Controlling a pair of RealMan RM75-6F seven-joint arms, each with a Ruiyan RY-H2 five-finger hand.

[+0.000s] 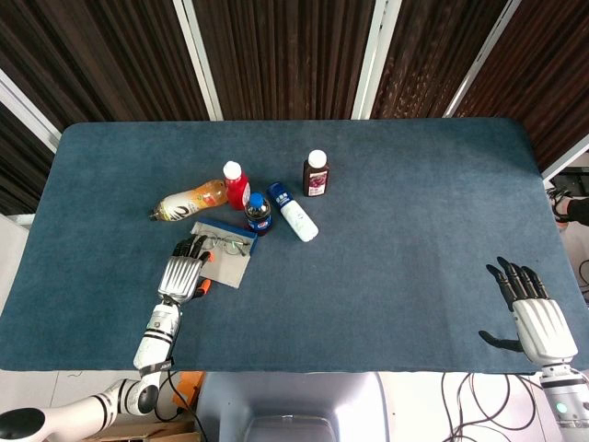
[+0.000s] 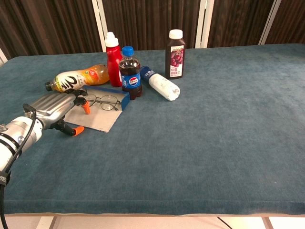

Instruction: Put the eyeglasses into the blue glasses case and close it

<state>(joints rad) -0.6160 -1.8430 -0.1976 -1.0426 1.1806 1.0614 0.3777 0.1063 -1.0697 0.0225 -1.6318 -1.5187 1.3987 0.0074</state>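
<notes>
The blue glasses case [image 1: 221, 229] [image 2: 110, 92] lies open on the table, its grey flap [image 1: 230, 268] [image 2: 96, 119] spread flat toward me. The thin-framed eyeglasses [image 1: 229, 245] [image 2: 104, 101] rest on the open case against its blue wall. My left hand [image 1: 183, 273] [image 2: 51, 108] lies palm down at the case's left edge. Its fingers are stretched out and the fingertips [image 2: 82, 100] reach the left end of the glasses; I cannot tell whether they touch. It holds nothing. My right hand [image 1: 536, 315] hovers open at the table's near right corner, seen only in the head view.
Just behind the case are a lying orange drink bottle [image 2: 76, 78], an upright red bottle [image 2: 113, 59] and a Pepsi bottle [image 2: 129, 71]. A white bottle [image 2: 161, 84] lies to the right, with a dark juice bottle [image 2: 175, 54] standing behind it.
</notes>
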